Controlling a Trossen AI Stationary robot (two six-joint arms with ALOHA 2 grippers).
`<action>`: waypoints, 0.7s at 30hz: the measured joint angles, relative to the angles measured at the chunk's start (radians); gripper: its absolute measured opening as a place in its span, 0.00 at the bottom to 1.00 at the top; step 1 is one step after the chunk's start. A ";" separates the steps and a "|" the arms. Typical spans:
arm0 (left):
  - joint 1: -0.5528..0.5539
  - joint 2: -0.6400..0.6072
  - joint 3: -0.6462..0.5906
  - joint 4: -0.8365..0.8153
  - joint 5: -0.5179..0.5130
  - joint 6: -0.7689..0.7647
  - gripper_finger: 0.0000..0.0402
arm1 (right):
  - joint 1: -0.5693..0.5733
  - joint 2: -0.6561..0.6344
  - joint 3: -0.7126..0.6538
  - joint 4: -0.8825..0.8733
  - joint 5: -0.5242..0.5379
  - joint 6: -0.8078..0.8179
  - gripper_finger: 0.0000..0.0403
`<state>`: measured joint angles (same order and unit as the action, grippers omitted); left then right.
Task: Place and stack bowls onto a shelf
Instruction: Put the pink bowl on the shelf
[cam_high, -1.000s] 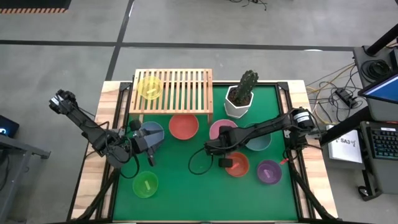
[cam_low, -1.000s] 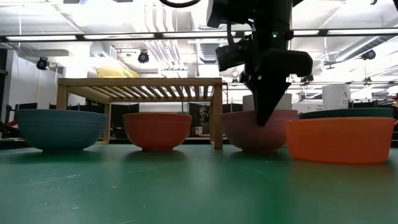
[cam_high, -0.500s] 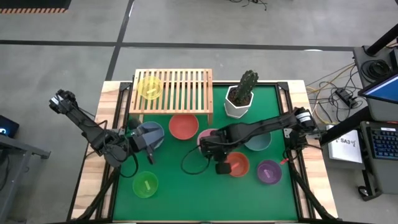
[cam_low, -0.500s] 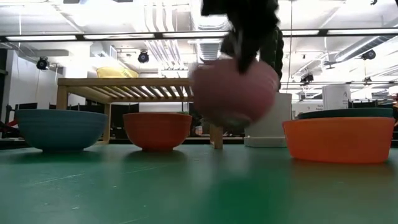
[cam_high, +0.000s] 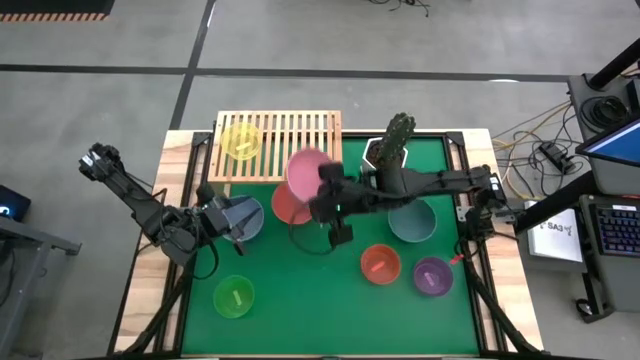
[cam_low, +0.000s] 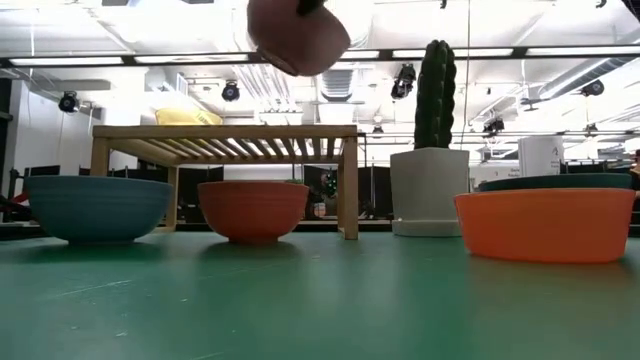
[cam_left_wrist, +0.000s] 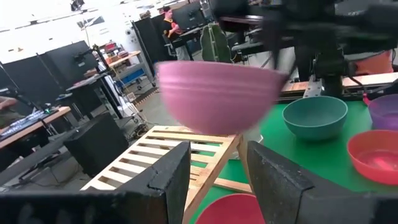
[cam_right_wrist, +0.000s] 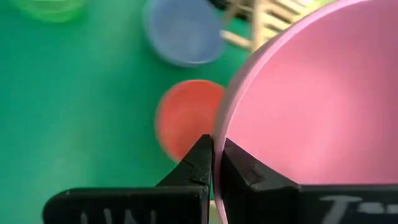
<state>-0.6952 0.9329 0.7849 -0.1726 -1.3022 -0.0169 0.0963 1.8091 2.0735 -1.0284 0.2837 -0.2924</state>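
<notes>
My right gripper (cam_high: 322, 188) is shut on the pink bowl (cam_high: 306, 170) and holds it high in the air near the front right corner of the light-wood shelf (cam_high: 290, 130). The bowl also shows in the low view (cam_low: 298, 35) and the left wrist view (cam_left_wrist: 217, 96). The yellow bowl (cam_high: 240, 140) rests on the shelf's slats at the left. My left gripper (cam_left_wrist: 217, 180) is open high above the blue-grey bowl (cam_high: 243, 217). The coral-red bowl (cam_high: 286, 208) sits on the mat, partly hidden under the pink one. My right gripper pinches the pink bowl's rim (cam_right_wrist: 216, 146), with one finger (cam_right_wrist: 242, 171) inside the bowl and the other finger (cam_right_wrist: 198, 163) outside the wall. The bowl is lifted clear of the mat and tilted, hanging from the one edge held.
The teal bowl (cam_high: 412, 220), red-orange bowl (cam_high: 380, 264), purple bowl (cam_high: 432, 276) and lime green bowl (cam_high: 234, 297) sit on the green mat (cam_high: 300, 300). The white cactus pot (cam_high: 385, 158) stands just right of the shelf, close to my right arm.
My right gripper has risen from the mat with the pink bowl and gone toward the table's far left, toward the shelf. The bowl has been lifted clear and has tipped. My left arm has kept near the blue-grey bowl.
</notes>
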 joint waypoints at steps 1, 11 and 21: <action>0.000 -0.001 0.000 0.000 0.000 -0.002 0.35 | -0.025 0.000 0.003 0.013 0.001 -0.015 0.02; 0.000 -0.003 -0.001 0.000 0.000 -0.003 0.35 | -0.258 0.024 0.001 0.153 -0.186 -0.073 0.02; 0.000 -0.003 -0.002 -0.009 0.000 -0.003 0.35 | -0.338 0.113 0.000 0.166 -0.231 -0.095 0.02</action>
<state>-0.6952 0.9295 0.7830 -0.1814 -1.3022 -0.0204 -0.2415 1.9224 2.0735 -0.8622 0.0531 -0.3877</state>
